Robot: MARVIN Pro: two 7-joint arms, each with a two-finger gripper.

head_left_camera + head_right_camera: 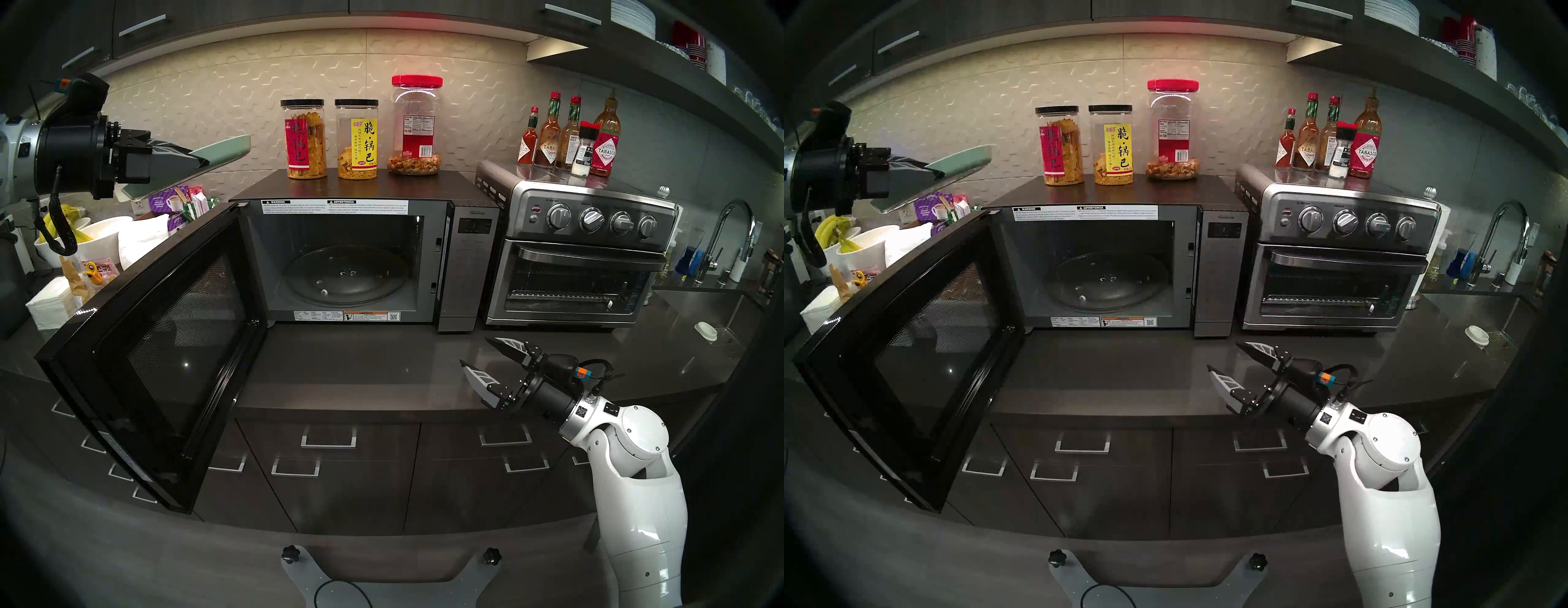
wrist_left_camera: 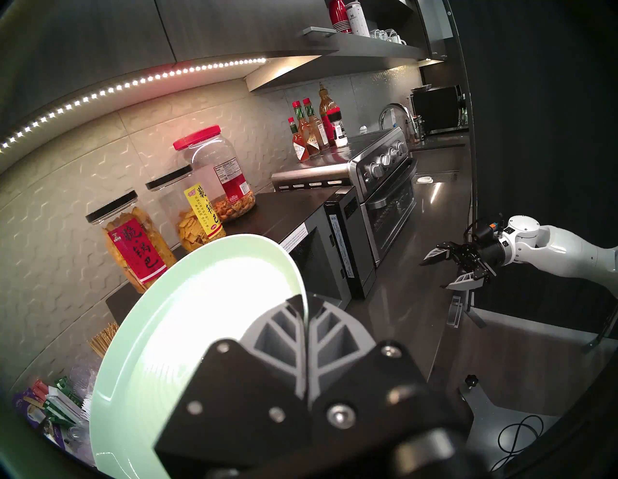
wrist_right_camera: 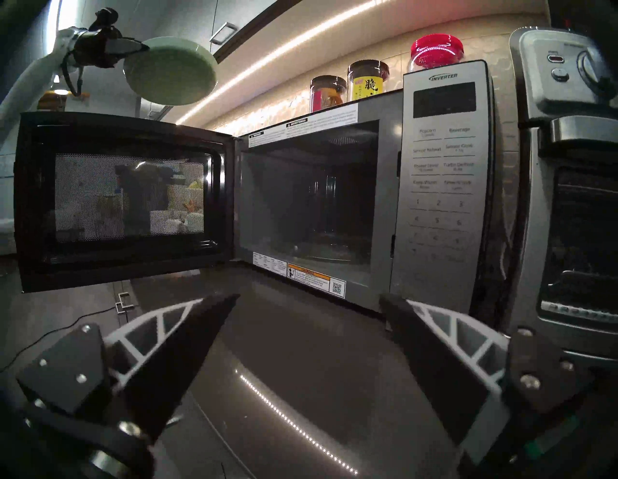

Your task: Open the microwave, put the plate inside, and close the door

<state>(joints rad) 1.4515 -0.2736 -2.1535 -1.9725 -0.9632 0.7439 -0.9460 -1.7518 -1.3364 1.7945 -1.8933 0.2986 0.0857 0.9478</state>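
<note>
I see the microwave point(image 1: 365, 254) with its door point(image 1: 157, 352) swung wide open to the left. My left gripper point(image 1: 199, 163) is clamped on the rim of the green plate point(image 1: 222, 148), held high above the door. My right gripper point(image 1: 483, 354) hangs over the counter point(image 1: 360, 365) before the microwave, fingers spread and empty

Pale mint-green round plate point(image 2: 187, 321) cut by left wrist view's lower rim, near edge hidden behind left end effector point(image 2: 306, 307); keypad lettering blurred.

A kitchen — dark countertop point(image 1: 382, 361) over handled drawers point(image 1: 329, 441), a hexagon-tiled backsplash point(image 1: 212, 85) behind. The microwave point(image 1: 360, 254) sits at centre, a toaster oven point(image 1: 572, 254) at three o'clock, sink tap point(image 1: 729, 233) beyond — stacked plates point(image 1: 632, 17) at one o'clock.
</note>
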